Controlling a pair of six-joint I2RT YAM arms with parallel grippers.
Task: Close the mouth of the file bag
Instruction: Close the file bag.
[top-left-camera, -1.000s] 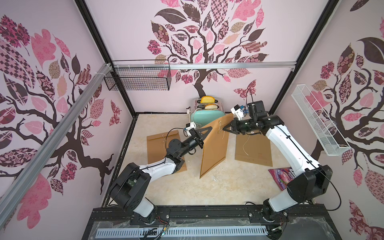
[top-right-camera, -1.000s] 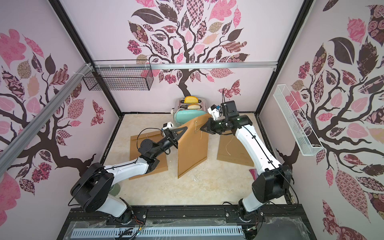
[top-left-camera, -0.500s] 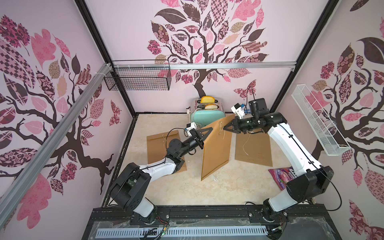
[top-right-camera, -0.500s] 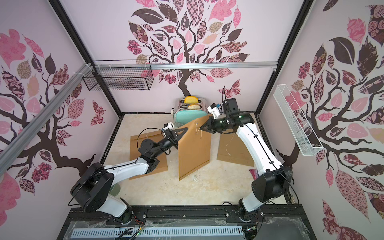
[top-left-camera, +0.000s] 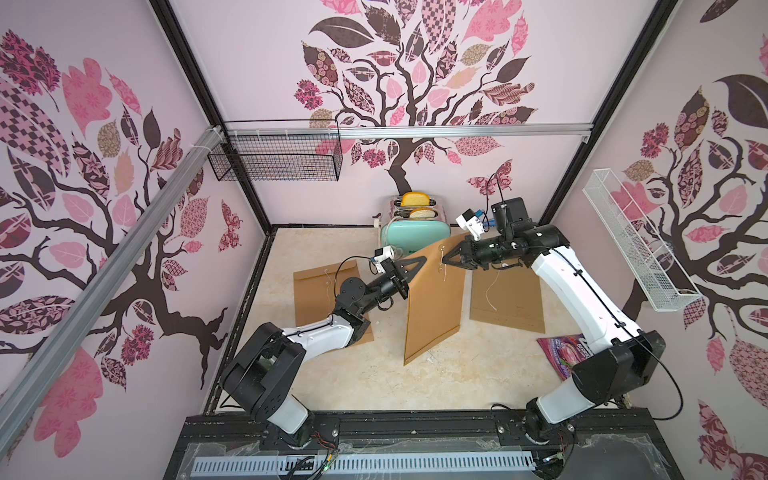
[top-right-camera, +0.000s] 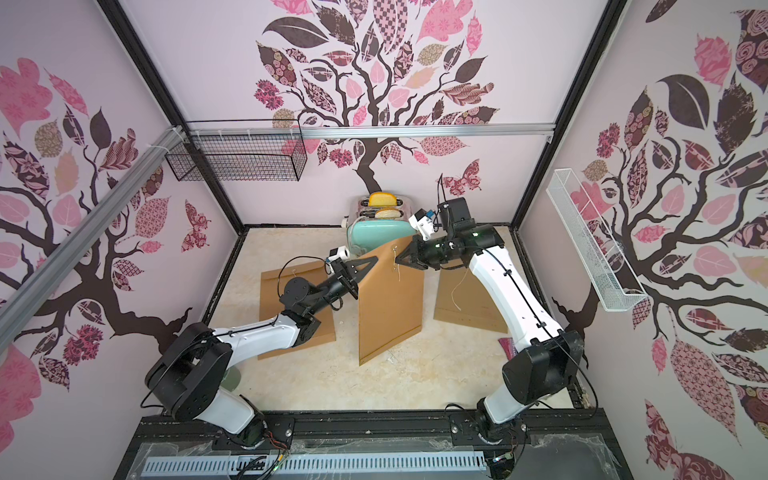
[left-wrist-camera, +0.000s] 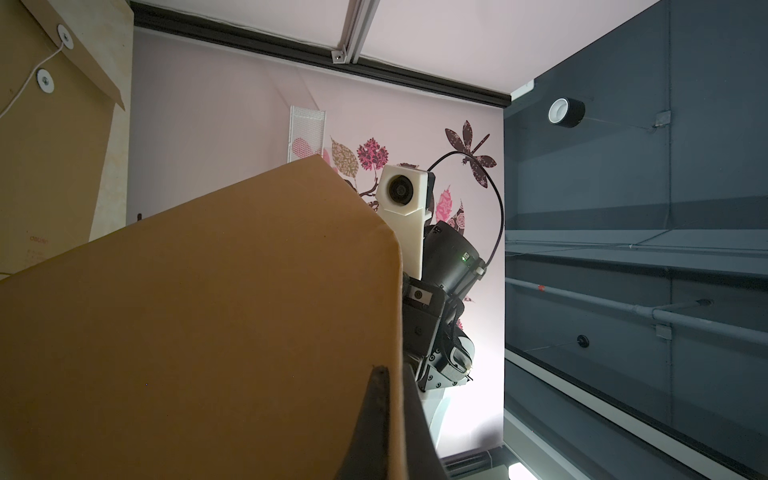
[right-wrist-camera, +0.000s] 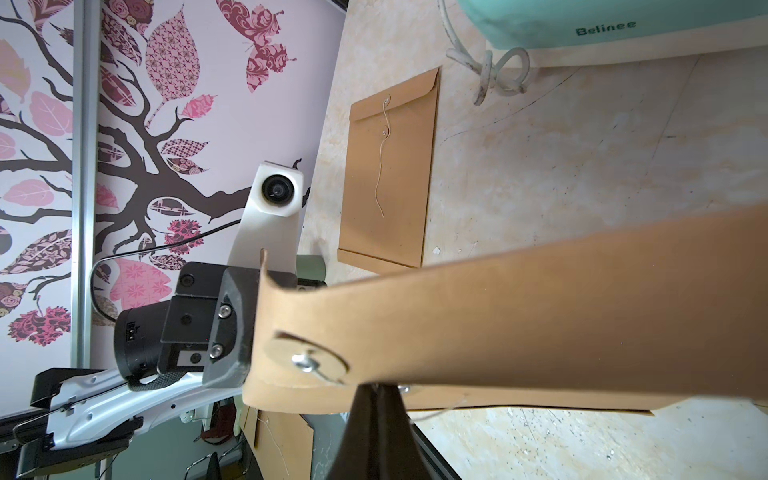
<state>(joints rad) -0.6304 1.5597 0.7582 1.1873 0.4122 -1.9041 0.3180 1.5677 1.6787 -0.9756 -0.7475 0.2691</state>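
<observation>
File bag (top-left-camera: 434, 303): middle of the counter (top-left-camera: 478, 374), long axis near upright, mouth end uppermost, between both tools.
Left tool (top-left-camera: 420, 260): clamped on the bag's upper edge.
Right tool (top-left-camera: 444, 259): jaws together at the flap (right-wrist-camera: 519, 316) beside the string button (right-wrist-camera: 305, 360), so the nearer arm for closing; whether it pinches flap or string, cannot tell.

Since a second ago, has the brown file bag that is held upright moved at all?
Yes, slightly. The file bag now has its lower corner a little farther from the mint toaster and nearer the front rail.
</observation>
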